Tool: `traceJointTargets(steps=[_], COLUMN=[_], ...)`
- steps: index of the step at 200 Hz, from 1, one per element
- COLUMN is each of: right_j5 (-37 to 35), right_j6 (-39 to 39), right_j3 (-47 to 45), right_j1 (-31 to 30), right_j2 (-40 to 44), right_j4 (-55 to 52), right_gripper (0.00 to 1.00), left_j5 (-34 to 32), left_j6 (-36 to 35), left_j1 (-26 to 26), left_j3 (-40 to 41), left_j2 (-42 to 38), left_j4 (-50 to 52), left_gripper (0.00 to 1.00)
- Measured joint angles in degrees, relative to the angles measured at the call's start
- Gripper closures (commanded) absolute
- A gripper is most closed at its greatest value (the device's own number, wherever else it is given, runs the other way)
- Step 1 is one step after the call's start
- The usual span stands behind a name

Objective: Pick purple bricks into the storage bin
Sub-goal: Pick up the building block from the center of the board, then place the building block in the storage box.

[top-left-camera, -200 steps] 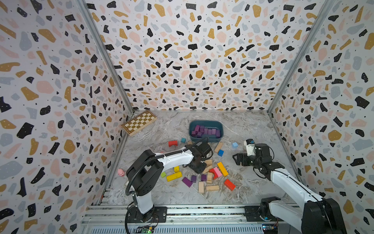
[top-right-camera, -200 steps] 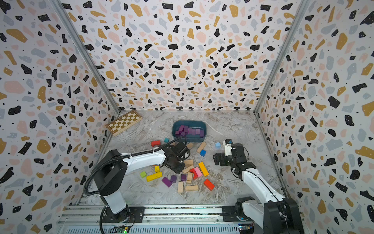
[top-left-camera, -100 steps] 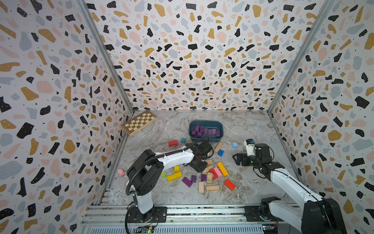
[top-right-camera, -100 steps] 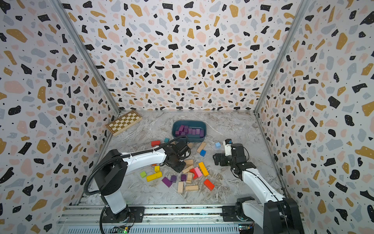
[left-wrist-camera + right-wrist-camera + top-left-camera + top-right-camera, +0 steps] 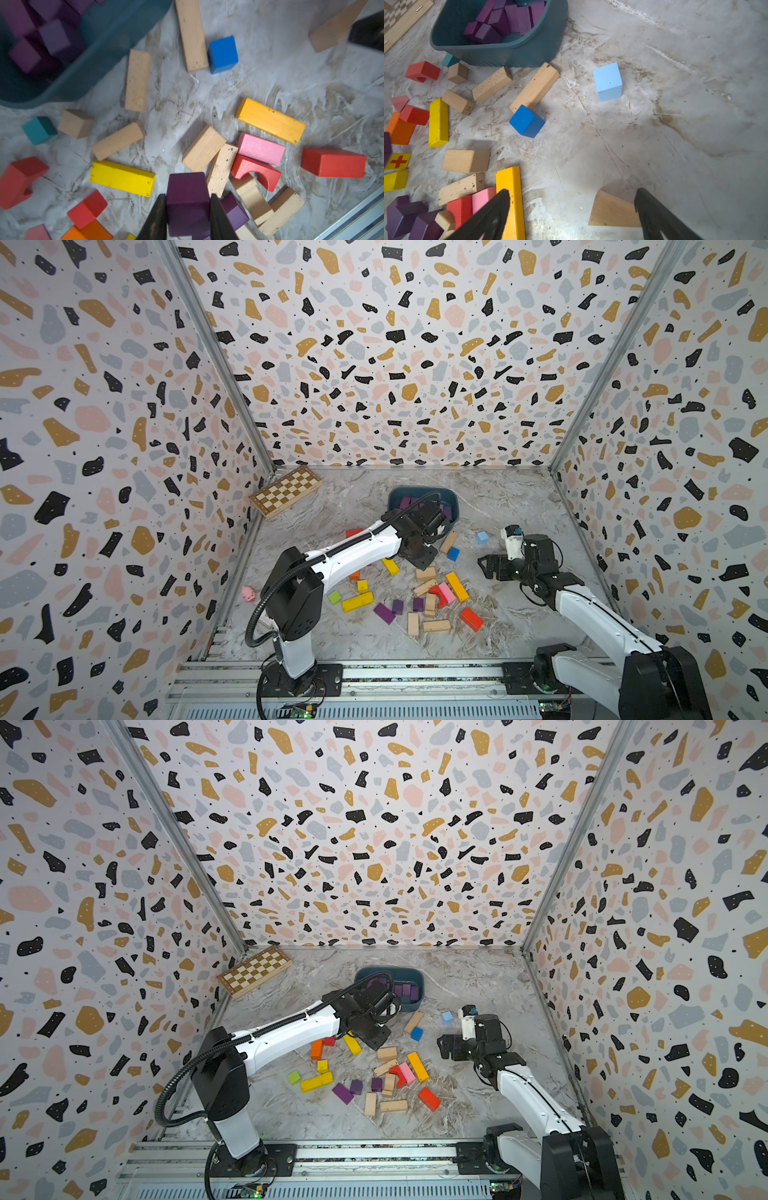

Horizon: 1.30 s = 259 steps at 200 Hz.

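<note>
Nearest to you, in the front part of the block pile, three purple bricks [image 5: 384, 612] lie on the marble table [image 5: 511, 497], not yet collected. Around them you see plain wood blocks [image 5: 435, 625], a yellow bar [image 5: 357, 602] and a red block [image 5: 471, 619]. A little farther, the right gripper [image 5: 572, 191] hangs over a bare part of the table with its jaws wide apart and nothing between them. A wooden wedge [image 5: 610, 209] lies on the table below it, near one finger, and a light blue cube [image 5: 608, 82] stands well apart from it. At about the same depth, the left gripper [image 5: 187, 198] is closed firmly on one purple brick [image 5: 186, 185], which sits between the two black fingers, lifted above the coloured blocks. In both top views this arm reaches over the pile, and its end is at the near edge of the storage bin [image 5: 409, 1006]. The bin stands behind the pile, and a heap of purple bricks [image 5: 508, 18] already lies inside it. Farthest away, a chessboard [image 5: 286, 491] lies near the back left corner of the table.
</note>
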<state>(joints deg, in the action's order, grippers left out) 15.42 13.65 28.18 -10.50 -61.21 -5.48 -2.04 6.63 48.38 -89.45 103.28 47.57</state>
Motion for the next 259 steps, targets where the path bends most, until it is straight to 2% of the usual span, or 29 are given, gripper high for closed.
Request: traceJointTargets(steps=[74, 136, 177, 259], right_j5=[0.0, 0.11, 0.31, 0.48], right_j6=[0.02, 0.0, 0.02, 0.0], right_j3=[0.0, 0.0, 0.0, 0.0], right_j1=[0.39, 1.11, 1.51, 1.62], right_j2=[0.02, -0.02, -0.46, -0.66], right_j4=[0.0, 0.0, 0.02, 0.0], right_gripper=[0.05, 0.05, 0.05, 0.05], left_j5=[2.27, 4.83, 5.99, 7.19], left_j6=[-3.91, -4.31, -4.28, -4.28], left_j1=[-6.56, -9.31, -10.88, -12.48], left_j3=[-26.51, -43.56, -45.77, -43.12], left_j2=[15.56, 28.92, 33.27, 37.92], left_j4=[6.16, 9.44, 9.84, 5.01], left_gripper=[0.82, 0.82, 0.83, 0.83])
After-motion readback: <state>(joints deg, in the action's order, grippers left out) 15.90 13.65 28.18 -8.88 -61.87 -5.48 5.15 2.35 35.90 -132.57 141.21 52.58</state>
